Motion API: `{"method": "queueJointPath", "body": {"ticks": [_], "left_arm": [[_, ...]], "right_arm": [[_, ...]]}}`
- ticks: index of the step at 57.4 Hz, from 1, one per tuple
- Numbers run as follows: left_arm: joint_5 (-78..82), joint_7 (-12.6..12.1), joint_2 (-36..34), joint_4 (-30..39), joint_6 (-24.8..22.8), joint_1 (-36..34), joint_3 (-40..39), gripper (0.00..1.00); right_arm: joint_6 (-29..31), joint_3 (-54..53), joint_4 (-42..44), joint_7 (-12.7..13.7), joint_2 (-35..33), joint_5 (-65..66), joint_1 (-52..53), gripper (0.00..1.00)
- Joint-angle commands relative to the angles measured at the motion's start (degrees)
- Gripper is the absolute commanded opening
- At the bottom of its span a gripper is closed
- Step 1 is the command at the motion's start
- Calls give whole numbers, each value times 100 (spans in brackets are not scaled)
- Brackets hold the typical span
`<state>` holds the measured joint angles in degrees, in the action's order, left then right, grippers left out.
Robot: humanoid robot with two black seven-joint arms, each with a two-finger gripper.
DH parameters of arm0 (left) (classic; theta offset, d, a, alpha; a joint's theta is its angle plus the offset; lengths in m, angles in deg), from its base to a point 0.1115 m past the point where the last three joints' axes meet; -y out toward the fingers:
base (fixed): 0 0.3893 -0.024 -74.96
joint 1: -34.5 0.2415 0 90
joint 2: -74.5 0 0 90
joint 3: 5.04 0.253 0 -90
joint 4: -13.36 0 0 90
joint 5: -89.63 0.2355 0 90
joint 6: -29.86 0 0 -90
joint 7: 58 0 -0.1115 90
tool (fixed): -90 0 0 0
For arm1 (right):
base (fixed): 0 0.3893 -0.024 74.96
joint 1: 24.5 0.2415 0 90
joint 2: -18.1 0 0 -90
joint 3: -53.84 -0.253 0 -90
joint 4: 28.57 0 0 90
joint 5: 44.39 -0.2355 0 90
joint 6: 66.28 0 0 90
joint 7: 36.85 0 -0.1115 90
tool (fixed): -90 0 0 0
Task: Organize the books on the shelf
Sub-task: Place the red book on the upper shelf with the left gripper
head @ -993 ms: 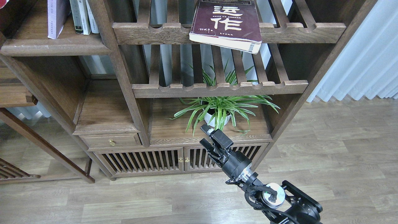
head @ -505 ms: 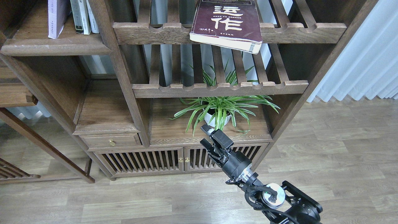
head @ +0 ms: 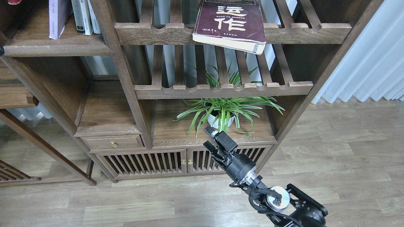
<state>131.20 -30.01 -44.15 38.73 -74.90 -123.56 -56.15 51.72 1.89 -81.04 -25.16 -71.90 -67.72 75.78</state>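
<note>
The thick maroon book [head: 230, 22] with big white characters lies flat on the upper slatted rack, its near corner hanging over the front rail. A pale lavender book [head: 56, 17] stands upright on the solid dark-brown shelf [head: 56, 49] at the upper left. At the top left edge a red sliver [head: 14, 1] shows, too little to identify. My right gripper [head: 208, 138] hovers low in front of the cabinet, far below the maroon book, open and holding nothing. My left gripper is out of view.
Thin white and grey-spined books [head: 84, 17] stand next to the lavender one. A potted spider plant [head: 222, 112] sits just behind my right gripper. A second slatted rack [head: 222, 90] spans above the plant. A curtain [head: 372, 60] hangs at the right.
The red sliver at the top left edge has shifted slightly right. My right arm has barely moved, and the books have stayed where they were.
</note>
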Motion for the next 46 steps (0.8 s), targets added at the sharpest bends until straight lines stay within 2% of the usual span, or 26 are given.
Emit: {"method": "queueJointPath", "body": {"ticks": [1,26,46], "left_arm": [[0,1,88,-112,-1,-14,128,0],[0,1,-9,-199,-45,-14,857,0],[-35,1,123,-674,-36,-94,910,0]], "right_arm": [[0,-8,-1,0,0,-5,0,96],[0,-17,17,0,0,-5,-44,97],[0,-17,26,-9,0,-23,-53,97]]}}
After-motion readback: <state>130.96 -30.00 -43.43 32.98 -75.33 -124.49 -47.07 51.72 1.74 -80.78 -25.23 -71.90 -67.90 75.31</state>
